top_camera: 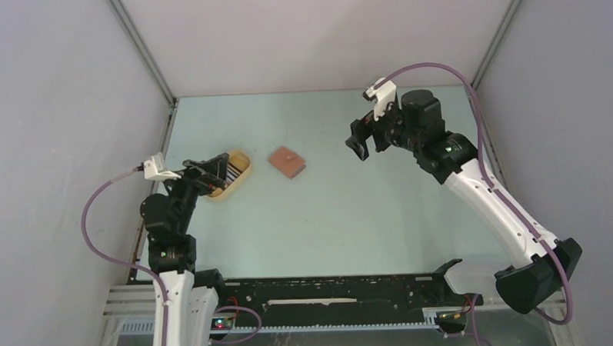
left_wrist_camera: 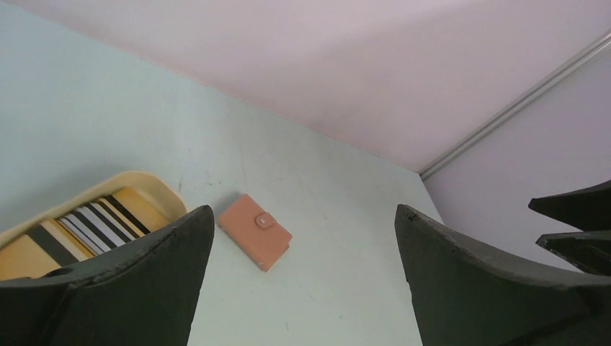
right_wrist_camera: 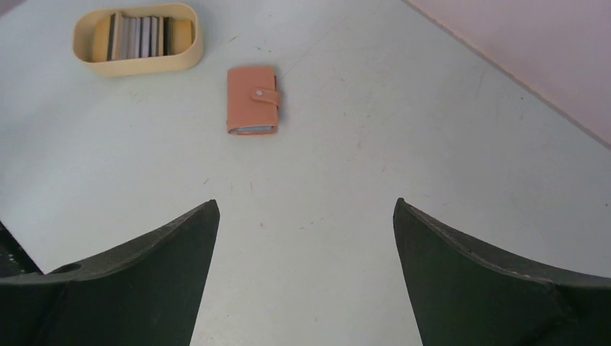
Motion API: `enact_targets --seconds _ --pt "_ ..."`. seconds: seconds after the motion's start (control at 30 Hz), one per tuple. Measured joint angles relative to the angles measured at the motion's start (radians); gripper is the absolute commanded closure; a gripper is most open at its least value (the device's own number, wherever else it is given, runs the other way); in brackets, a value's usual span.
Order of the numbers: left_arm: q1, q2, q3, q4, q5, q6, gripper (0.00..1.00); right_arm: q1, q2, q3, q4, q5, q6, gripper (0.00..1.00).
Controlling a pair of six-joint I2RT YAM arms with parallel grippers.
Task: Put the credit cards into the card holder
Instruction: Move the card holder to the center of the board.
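The card holder (top_camera: pixel 287 162), a closed reddish-brown wallet with a snap tab, lies flat on the pale green table; it also shows in the left wrist view (left_wrist_camera: pixel 255 231) and the right wrist view (right_wrist_camera: pixel 251 99). The credit cards (top_camera: pixel 219 171) stand on edge in a yellow oval tray (top_camera: pixel 240 177), seen too in the left wrist view (left_wrist_camera: pixel 94 223) and the right wrist view (right_wrist_camera: pixel 137 36). My left gripper (top_camera: pixel 215 170) is open and empty above the tray. My right gripper (top_camera: pixel 366 144) is open and empty, raised to the right of the card holder.
Grey walls close the table at the back and both sides. A black rail (top_camera: pixel 331 291) with cables runs along the near edge between the arm bases.
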Motion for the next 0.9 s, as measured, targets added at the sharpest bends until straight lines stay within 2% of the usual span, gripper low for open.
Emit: enact_targets --seconds 0.17,0.27,0.33,0.43,0.5,0.77,0.9 --pt "-0.005 0.109 -0.044 0.087 0.092 -0.055 0.01 -0.056 -0.043 -0.041 -0.001 -0.139 -0.001 0.0" --pt "-0.066 0.188 -0.044 0.106 0.101 -0.058 0.02 -0.1 -0.056 -0.08 -0.022 -0.284 -0.027 0.0" --pt "-0.182 0.227 -0.041 0.09 0.049 -0.049 0.02 -0.13 -0.056 -0.108 -0.033 -0.356 -0.04 0.0" --pt "-0.379 0.315 -0.012 0.067 -0.058 -0.029 0.13 -0.165 -0.055 -0.145 -0.053 -0.433 -0.053 0.0" --pt "-0.47 0.411 0.019 0.087 -0.136 -0.038 0.15 -0.184 -0.048 -0.154 -0.073 -0.484 -0.058 0.0" --pt "-0.52 0.871 0.022 0.362 -0.336 -0.211 0.21 -0.244 0.055 -0.17 -0.084 -0.665 -0.053 0.03" --pt "-0.534 1.024 0.023 0.426 -0.408 -0.294 0.21 -0.251 0.142 -0.178 -0.085 -0.686 -0.045 0.04"
